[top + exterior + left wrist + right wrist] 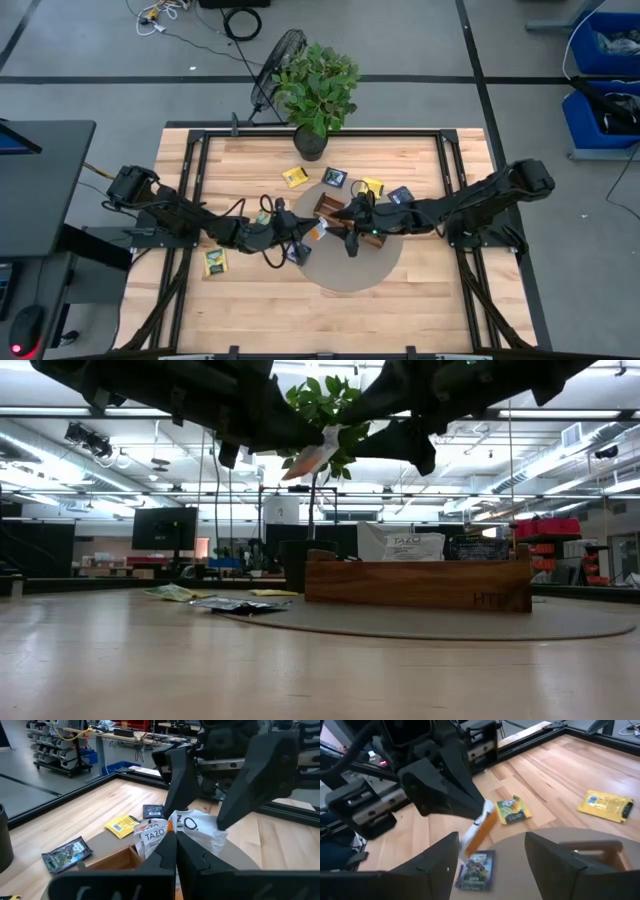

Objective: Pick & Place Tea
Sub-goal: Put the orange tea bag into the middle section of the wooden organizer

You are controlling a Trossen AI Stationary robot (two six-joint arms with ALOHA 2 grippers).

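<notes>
My left gripper is shut on a white-with-orange tea packet, held in the air beside the near-left end of the long wooden box. My right gripper hangs open right in front of it, touching nothing, its fingers on either side of the packet. Other packets lie flat: green, dark blue on the round grey mat's edge, yellow, and more by the plant. My left gripper pinches the white-with-orange packet between its two fingers at one end. The fingers come slanting down from the table's left. The packet is lifted clear of the table and sticks out past the fingertips, tilted, its free end lowest.
The wooden box stands on a round grey mat. A potted plant sits at the far edge. More packets lie far of the box: yellow, dark blue, yellow. A green one lies near-left.
</notes>
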